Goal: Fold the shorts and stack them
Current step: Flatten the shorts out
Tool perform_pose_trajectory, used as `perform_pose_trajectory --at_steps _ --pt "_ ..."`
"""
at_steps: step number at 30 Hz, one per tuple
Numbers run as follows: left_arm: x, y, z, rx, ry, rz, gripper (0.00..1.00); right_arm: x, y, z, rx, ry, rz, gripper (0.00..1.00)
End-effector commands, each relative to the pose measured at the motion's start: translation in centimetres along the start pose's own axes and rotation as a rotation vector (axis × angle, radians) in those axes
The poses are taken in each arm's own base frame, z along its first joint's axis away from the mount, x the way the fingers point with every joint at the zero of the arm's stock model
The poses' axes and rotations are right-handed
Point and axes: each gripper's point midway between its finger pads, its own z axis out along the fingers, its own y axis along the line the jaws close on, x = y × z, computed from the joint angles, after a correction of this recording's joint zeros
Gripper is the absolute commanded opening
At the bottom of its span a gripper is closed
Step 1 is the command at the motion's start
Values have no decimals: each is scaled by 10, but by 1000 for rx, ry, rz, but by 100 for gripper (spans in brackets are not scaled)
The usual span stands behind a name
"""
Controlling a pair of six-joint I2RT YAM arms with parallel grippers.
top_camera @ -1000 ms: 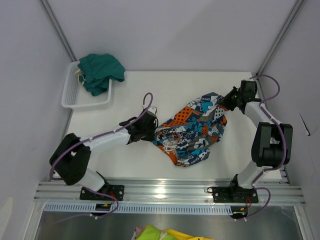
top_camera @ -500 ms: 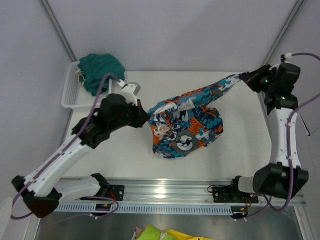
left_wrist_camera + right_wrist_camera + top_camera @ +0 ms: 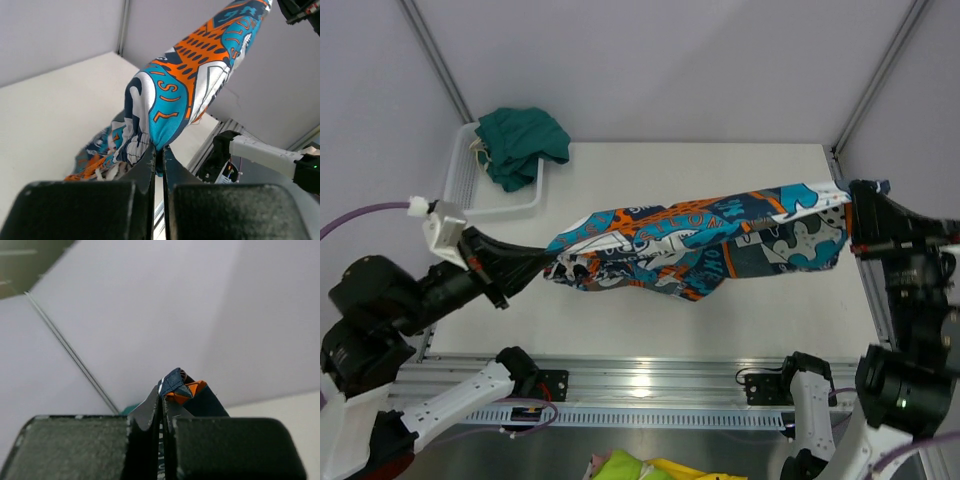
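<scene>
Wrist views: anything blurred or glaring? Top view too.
Left wrist: left hand close and soft, patterned shorts sharp. Right wrist: right hand dark and blurred, wall evenly lit. Top external: glare on the metal rail.

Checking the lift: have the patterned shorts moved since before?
Yes. The patterned shorts, held by the left pincer and right pincer, stretched sideways; their left end came much nearer the basket.

Unreadable lettering on patterned shorts (image 3: 190,85)

Two pairs of shorts, one patchwork-print pair (image 3: 690,240) and one teal pair (image 3: 525,140), plus one white mesh basket (image 3: 480,200).
</scene>
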Motion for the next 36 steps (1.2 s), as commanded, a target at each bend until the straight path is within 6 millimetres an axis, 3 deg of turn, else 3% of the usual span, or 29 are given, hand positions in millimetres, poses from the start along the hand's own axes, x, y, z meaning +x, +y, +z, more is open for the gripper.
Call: perform_pose_trajectory --at_steps 1,3,6,10,13,15,21,22,24,27,29,30,31,32,33,34,36 --pt "-26 -18 -38 57 -112 85 0 -49 30 -35 6 -236 -107 0" --pt "-46 -28 -62 78 -222 116 0 -64 47 -59 -12 -326 -150 0" --pt "-59 -33 -74 87 -282 150 0 -73 62 -78 -44 -382 -170 0" --pt "-84 -43 -93 103 -383 183 0 -88 83 -89 -97 -431 -190 0" --pt "-100 -49 -98 108 -413 195 0 -97 96 -87 -125 -433 -200 0" --pt "-103 -34 -83 32 -390 172 0 -93 88 -70 -118 -389 -183 0" --pt "-61 16 2 -125 -187 88 0 -43 30 5 -63 -125 -31 0" --pt "-60 18 10 -126 -186 80 0 -26 9 18 -38 -79 26 0" --pt "-41 28 40 -136 -112 46 0 -14 -5 32 -53 -47 61 0" --pt "-38 31 69 -128 -72 20 0 6 -29 54 -33 22 116 0" --pt "-46 30 77 -118 -68 14 0 10 -32 63 -36 47 125 0" --pt "-68 25 72 -112 -111 20 0 11 -33 68 -39 59 131 0" --pt "-65 28 83 -113 -78 15 0 16 -40 79 -27 83 140 0" --pt "-67 27 86 -110 -72 16 0 14 -29 81 -56 96 138 0" --pt "-89 16 77 -82 -121 29 0 12 -24 84 -68 100 117 0" --pt "-93 11 77 -62 -124 33 0 9 -22 87 -66 94 106 0" --pt "-106 -6 66 3 -161 49 0 -7 3 79 -115 65 63 0"
